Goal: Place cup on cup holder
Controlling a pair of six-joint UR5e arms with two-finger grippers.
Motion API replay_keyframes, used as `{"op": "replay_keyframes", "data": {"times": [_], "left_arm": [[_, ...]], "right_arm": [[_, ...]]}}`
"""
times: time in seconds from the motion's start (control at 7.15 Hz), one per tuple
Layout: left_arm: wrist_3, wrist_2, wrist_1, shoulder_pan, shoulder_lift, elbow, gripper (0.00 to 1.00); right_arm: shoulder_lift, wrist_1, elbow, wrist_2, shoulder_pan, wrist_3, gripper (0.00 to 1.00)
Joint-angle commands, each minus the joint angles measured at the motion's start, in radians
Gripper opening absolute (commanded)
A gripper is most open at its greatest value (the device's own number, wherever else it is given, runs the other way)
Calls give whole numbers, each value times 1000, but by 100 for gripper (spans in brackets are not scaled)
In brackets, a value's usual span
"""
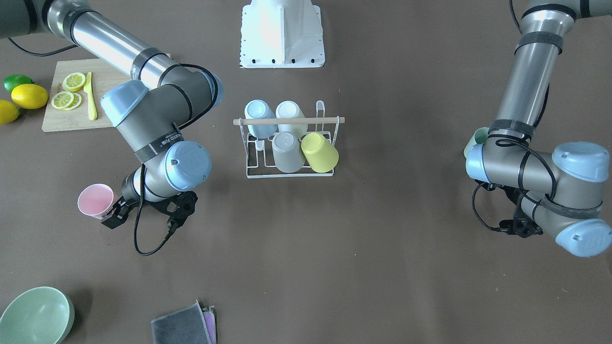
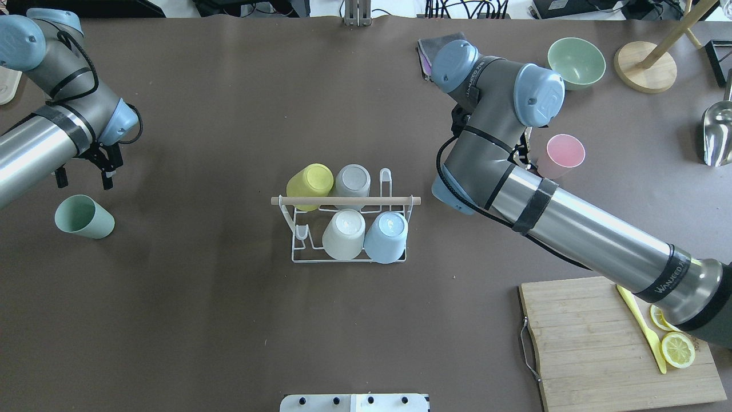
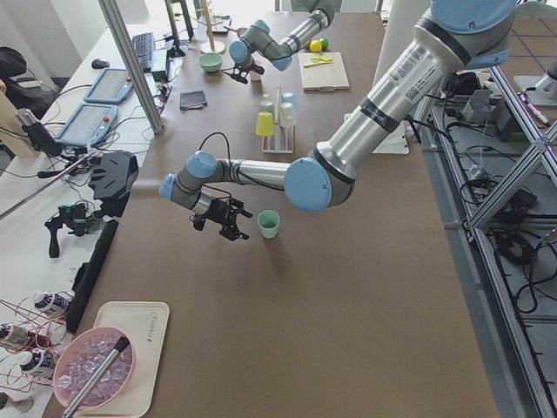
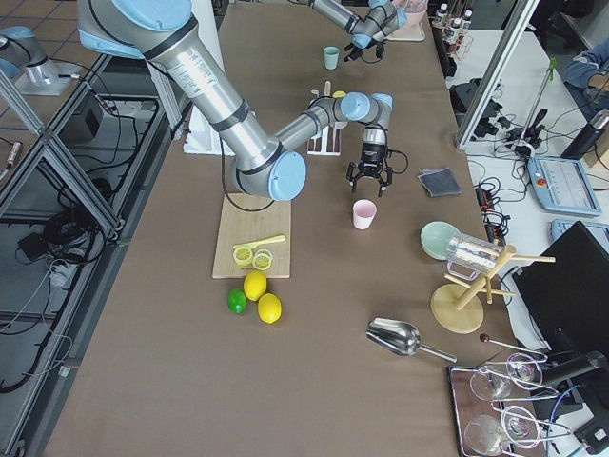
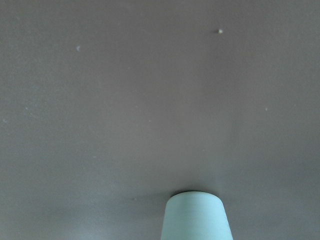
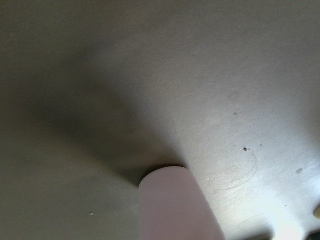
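Observation:
The white wire cup holder (image 2: 297,252) with a wooden rod handle stands mid-table. On it sit a yellow, a grey, a cream and a blue cup, all upside down. A pink cup (image 2: 564,153) stands upright on the table; my right gripper (image 1: 114,216) hangs open right beside it, and the cup's side (image 6: 175,210) fills the bottom of the right wrist view. A green cup (image 2: 84,216) stands on the table on the left. My left gripper (image 2: 83,176) is open and empty just beyond it, apart from it. The left wrist view shows only the green cup (image 5: 196,217).
A wooden cutting board (image 2: 595,343) with lemon slices and a yellow knife lies at the near right. Lemons and a lime (image 1: 21,95) sit beside it. A green bowl (image 2: 576,62), folded cloths (image 1: 184,325), a wooden stand (image 2: 645,73) and a metal scoop (image 2: 717,134) occupy the far right.

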Motion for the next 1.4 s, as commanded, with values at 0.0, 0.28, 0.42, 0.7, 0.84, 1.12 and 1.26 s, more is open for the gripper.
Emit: {"op": "replay_keyframes", "data": {"times": [0.0,0.28,0.42,0.7,0.84,1.12,1.26], "left_arm": [[-2,-8,0,15,-4,22,97],[-4,-5,3,21,-12,47,97],[-4,-6,9,34,-14,50,97],[-2,-5,32,35,-18,52,97],[-2,-5,37,37,-18,52,97],[-1,-5,39,38,-18,55,97],[2,-5,39,46,-18,55,97]], "right_arm": [[17,2,-58,-55,-12,-126,100],[10,3,-68,-83,-33,-169,100],[4,5,-71,-127,-56,-169,100],[3,20,-98,-134,-61,-178,100],[-6,34,-98,-144,-60,-213,100],[-26,48,-97,-155,-58,-218,100],[-34,49,-97,-163,-58,-220,100]]}}
